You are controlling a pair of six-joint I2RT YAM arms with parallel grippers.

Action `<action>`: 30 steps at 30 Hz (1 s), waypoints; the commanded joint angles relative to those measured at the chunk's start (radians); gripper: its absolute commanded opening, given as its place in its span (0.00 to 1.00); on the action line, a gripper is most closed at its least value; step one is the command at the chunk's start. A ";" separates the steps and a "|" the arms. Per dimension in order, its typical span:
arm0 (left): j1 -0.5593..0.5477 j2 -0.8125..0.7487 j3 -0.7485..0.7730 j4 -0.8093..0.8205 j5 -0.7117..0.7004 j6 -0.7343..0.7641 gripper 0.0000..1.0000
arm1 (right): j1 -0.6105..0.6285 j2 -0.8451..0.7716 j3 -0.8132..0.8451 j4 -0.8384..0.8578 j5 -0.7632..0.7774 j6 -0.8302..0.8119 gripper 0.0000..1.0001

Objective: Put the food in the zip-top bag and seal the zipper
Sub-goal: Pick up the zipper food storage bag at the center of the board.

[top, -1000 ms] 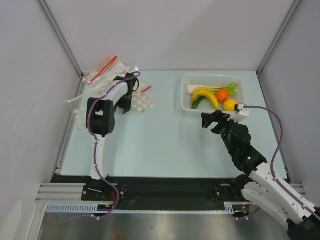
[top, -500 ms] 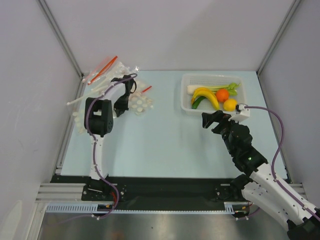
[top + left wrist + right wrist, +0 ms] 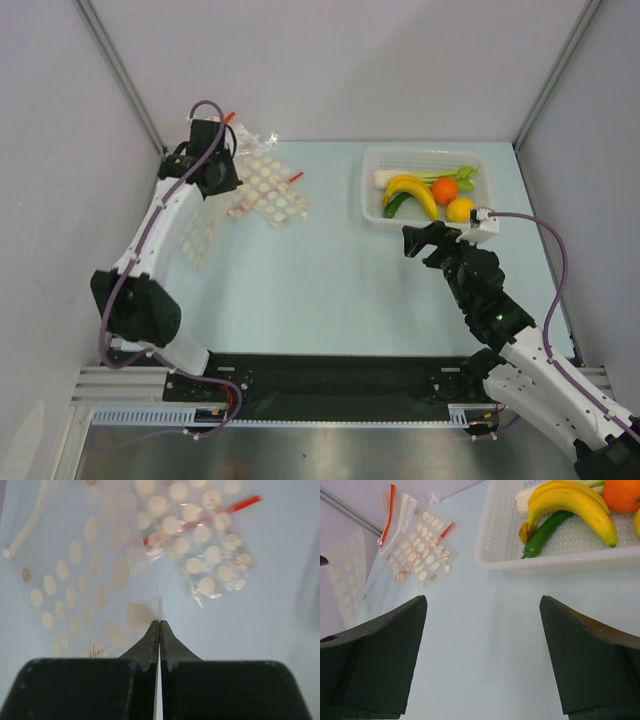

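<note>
My left gripper (image 3: 205, 170) is raised over the far left of the table. In the left wrist view its jaws (image 3: 160, 623) are shut on a thin edge of the zip-top bag (image 3: 85, 580), see-through with white dots, which hangs below it (image 3: 197, 238). The bag's zipper (image 3: 26, 526) is a pale strip at its far end. The food lies in a white basket (image 3: 420, 155): banana (image 3: 413, 190), orange (image 3: 445, 188), lemon (image 3: 460, 209), green vegetable (image 3: 396, 204), leek (image 3: 430, 176). My right gripper (image 3: 425, 240) stands open and holds nothing, just in front of the basket.
Spare dotted bags (image 3: 268, 195) with red strips (image 3: 293, 178) lie on the table by the held bag. The right wrist view shows them (image 3: 425, 555) and the basket rim (image 3: 545, 562). Grey walls close in the left, back and right.
My left gripper shut on the bag's edge, then the left arm swung up and back to the left, lifting the bag off the heap. The right arm has not moved.
</note>
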 commanded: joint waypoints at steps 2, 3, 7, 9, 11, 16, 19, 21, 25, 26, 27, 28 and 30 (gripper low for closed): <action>-0.121 -0.154 -0.048 0.112 0.209 -0.035 0.00 | -0.004 -0.006 0.012 0.034 -0.032 -0.034 1.00; -0.148 -0.173 -0.049 0.112 0.228 -0.034 0.00 | -0.004 -0.007 0.009 0.043 -0.040 -0.038 1.00; -0.361 -0.263 -0.063 0.120 0.295 -0.047 0.00 | -0.004 -0.012 -0.005 0.065 -0.068 -0.061 0.99; -0.504 -0.269 -0.054 0.120 0.305 -0.038 0.00 | -0.004 -0.016 -0.008 0.069 -0.074 -0.066 1.00; -0.598 -0.242 -0.045 0.123 0.312 -0.034 0.00 | -0.004 -0.018 -0.008 0.068 -0.065 -0.066 1.00; -0.790 -0.162 -0.002 0.165 0.373 -0.037 0.00 | -0.006 -0.082 -0.017 0.039 0.019 -0.063 1.00; -0.804 -0.190 -0.080 0.290 0.442 -0.061 0.00 | -0.006 -0.151 -0.047 0.042 0.063 -0.065 1.00; -0.802 -0.237 -0.193 0.419 0.459 -0.067 0.00 | -0.006 -0.182 -0.073 0.057 0.070 -0.074 1.00; -0.802 -0.265 -0.358 0.559 0.464 -0.015 0.00 | -0.006 -0.208 -0.092 0.079 0.066 -0.072 1.00; -0.801 -0.265 -0.384 0.577 0.469 0.002 0.00 | -0.006 -0.203 -0.089 0.077 0.069 -0.071 1.00; -0.801 -0.265 -0.440 0.598 0.466 0.029 0.00 | -0.006 -0.194 -0.083 0.072 0.069 -0.069 1.00; -0.802 -0.268 -0.466 0.615 0.458 0.040 0.00 | -0.006 -0.182 -0.077 0.072 0.058 -0.068 1.00; -0.802 -0.274 -0.523 0.649 0.447 0.061 0.00 | -0.006 -0.144 -0.072 0.088 0.023 -0.086 1.00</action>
